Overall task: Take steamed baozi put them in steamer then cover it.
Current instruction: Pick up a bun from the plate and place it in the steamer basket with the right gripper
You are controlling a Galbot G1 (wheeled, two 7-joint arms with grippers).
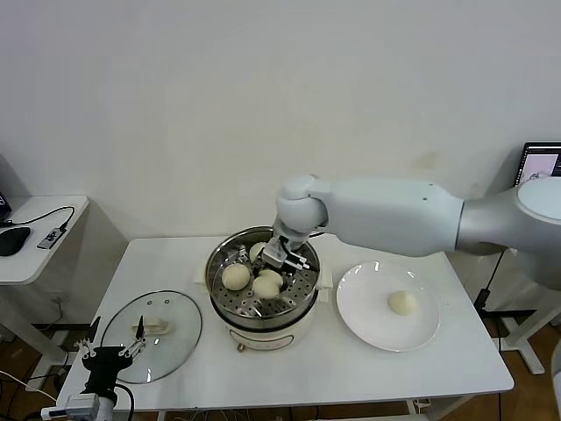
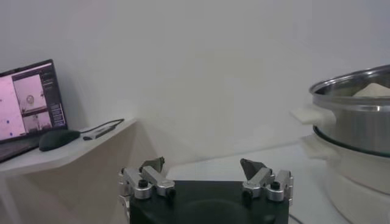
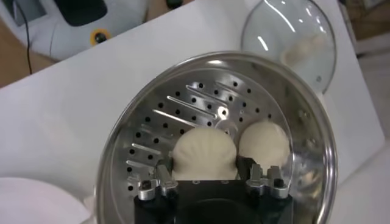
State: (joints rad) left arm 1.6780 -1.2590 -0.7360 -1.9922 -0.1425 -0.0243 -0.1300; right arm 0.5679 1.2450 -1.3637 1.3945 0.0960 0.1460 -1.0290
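Note:
The steamer stands mid-table with three baozi on its perforated tray. My right gripper reaches down into it and is shut on one baozi, whose sides touch both fingers. A second baozi lies right beside it, and in the head view another lies toward the pot's left. One more baozi sits on the white plate to the right. The glass lid lies flat on the table left of the steamer. My left gripper hangs open and empty by the table's front left corner.
A side table with a mouse and cable stands at the far left, with a laptop on it in the left wrist view. A screen shows at the right edge. The steamer's wall rises well to the right of my left gripper.

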